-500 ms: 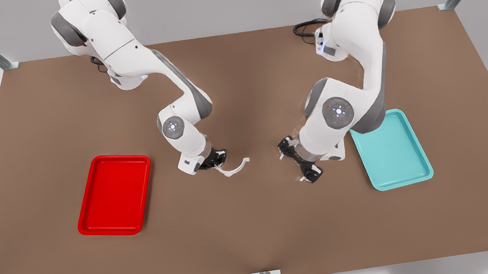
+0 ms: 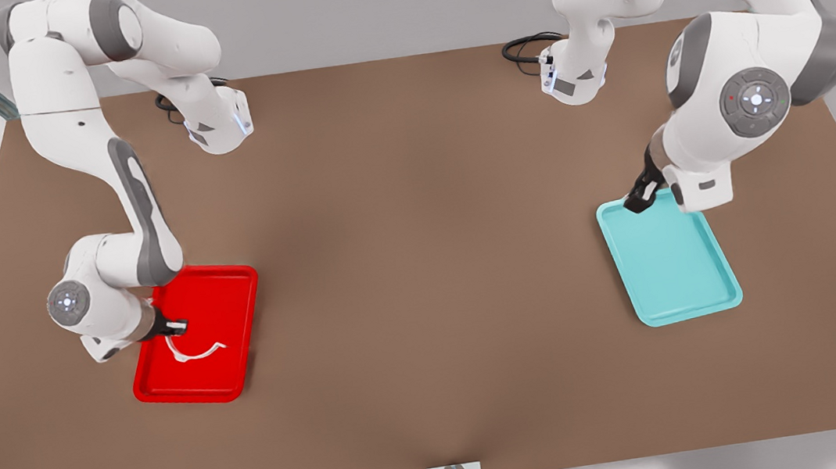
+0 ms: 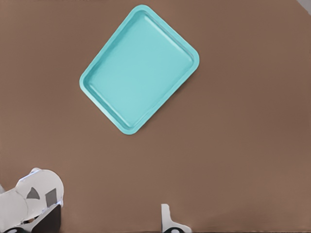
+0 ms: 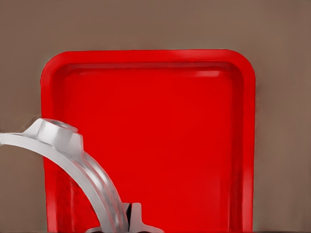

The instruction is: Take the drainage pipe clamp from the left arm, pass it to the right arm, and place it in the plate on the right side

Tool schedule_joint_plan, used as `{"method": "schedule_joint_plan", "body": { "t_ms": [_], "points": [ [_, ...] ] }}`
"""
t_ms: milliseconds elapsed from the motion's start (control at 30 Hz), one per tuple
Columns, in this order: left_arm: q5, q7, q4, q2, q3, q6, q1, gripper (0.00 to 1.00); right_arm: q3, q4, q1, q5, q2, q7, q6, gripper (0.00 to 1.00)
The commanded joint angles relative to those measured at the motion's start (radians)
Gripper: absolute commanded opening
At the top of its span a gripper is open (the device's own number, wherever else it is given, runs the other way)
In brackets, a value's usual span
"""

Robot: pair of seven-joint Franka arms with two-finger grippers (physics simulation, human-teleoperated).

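Clamped jaws of the right gripper [image 2: 178, 325] hold the pipe clamp [image 2: 197, 351] over the red tray [image 2: 235, 287].

From the front, that tray sits near the table's [image 2: 417, 227] edge at the front view's left; the clamp curves above its floor. The left gripper [image 2: 638, 197] waits over the teal tray's [image 2: 675, 276] far corner; its jaws are apart. The left wrist view looks down on the teal tray [image 3: 141, 68]. The right wrist view has the clamp [image 4: 73, 160] pinched at one end above the red tray [image 4: 248, 145].
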Motion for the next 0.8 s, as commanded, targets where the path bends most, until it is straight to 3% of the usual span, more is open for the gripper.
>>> {"method": "schedule_joint_plan", "body": {
  "t_ms": [0, 200, 233, 433, 567, 767],
  "points": [
    [-0.021, 1.133, 0.002, -0.003, -0.001, -0.024, 0.002, 1.0, -0.018, 0.0, -0.002, -0.058, 0.014, -0.359, -0.09, 0.21],
    [-0.021, 1.032, 0.008, -0.007, -0.02, -0.023, 0.0, 1.0, -0.018, -0.003, -0.002, -0.084, 0.072, -0.328, -0.096, 0.21],
    [-0.022, 1.038, 0.008, -0.001, -0.017, -0.024, 0.002, 1.0, -0.018, -0.002, -0.007, -0.079, 0.085, -0.33, -0.096, 1.0],
    [-0.021, 1.03, 0.008, -0.004, -0.021, -0.027, 0.0, 1.0, -0.017, 0.045, -0.019, -0.071, 0.076, -0.331, -0.169, 1.0],
    [-0.021, 1.03, 0.008, -0.003, -0.02, -0.027, 0.0, 1.0, -0.008, 0.441, 0.071, 0.01, -0.013, -0.104, -0.832, 1.0],
    [-0.016, 1.032, 0.008, 0.002, -0.017, -0.026, 0.008, 1.0, -0.012, 0.414, 0.074, 0.004, -0.253, 0.002, -0.835, 1.0]
  ]
}}
